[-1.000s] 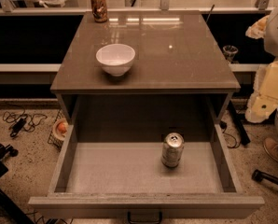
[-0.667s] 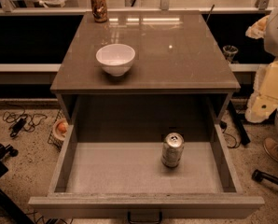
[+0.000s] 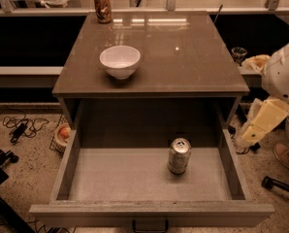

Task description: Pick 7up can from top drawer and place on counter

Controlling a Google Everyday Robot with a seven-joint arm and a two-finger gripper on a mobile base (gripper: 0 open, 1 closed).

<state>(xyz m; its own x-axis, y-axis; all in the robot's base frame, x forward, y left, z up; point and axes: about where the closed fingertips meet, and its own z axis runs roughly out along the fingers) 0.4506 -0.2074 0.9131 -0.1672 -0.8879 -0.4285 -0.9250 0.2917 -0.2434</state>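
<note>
7up can (image 3: pixel 179 155) stands upright in the open drawer (image 3: pixel 115 178), right of the drawer's middle, its long axis vertical and the pull-tab top facing up. My hand (image 3: pixel 262 124) hangs outside the drawer, just beyond its right wall, so the can lies across that wall toward the drawer's middle. The hand is wide open. The table (image 3: pixel 193 67) sits above the drawer's back.
</note>
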